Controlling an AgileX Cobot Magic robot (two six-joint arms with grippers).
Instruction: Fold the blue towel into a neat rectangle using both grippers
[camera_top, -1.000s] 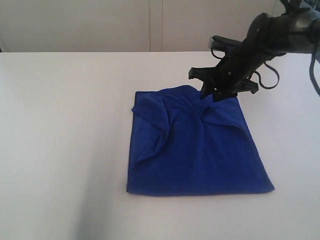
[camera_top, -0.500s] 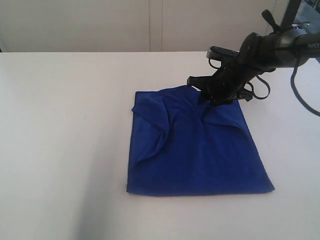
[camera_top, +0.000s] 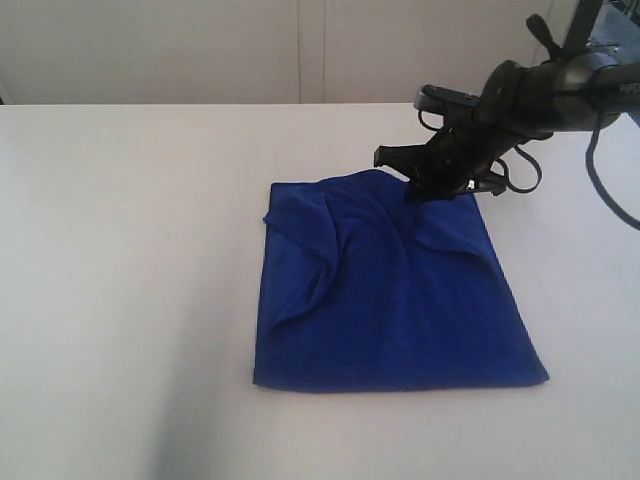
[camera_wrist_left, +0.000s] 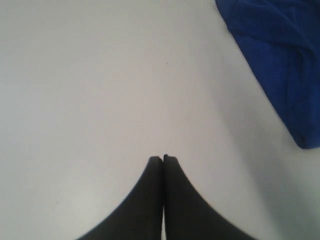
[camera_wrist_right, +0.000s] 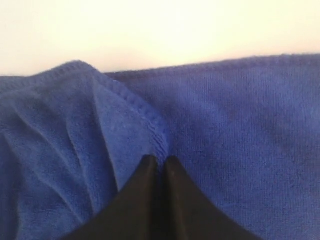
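Nearest the camera it's just bare flat white tabletop (camera_top: 130, 300), then the soft, fuzzy, royal-blue towel (camera_top: 400, 310) lying a bit right of the table's middle, roughly square. Its near edge is flat, with corners at about 5 and 7 o'clock. Toward 10 o'clock the cloth is rumpled, with a raised fold running down that side, and more creases fan out from the far edge. At about 1 o'clock on the towel, the black two-fingered right gripper (camera_top: 415, 195) comes down at an angle onto that far edge. In its wrist view the right gripper's (camera_wrist_right: 159, 159) fingers are squeezed almost together, with a stitched hem fold of the towel (camera_wrist_right: 240, 125) running right into the tips, so it looks pinched. The black left gripper (camera_wrist_left: 163, 159) has its fingers pressed flat together, holding nothing, over bare table, with a corner of the towel (camera_wrist_left: 280, 55) well apart from it. Behind everything is a pale panelled wall (camera_top: 200, 50).
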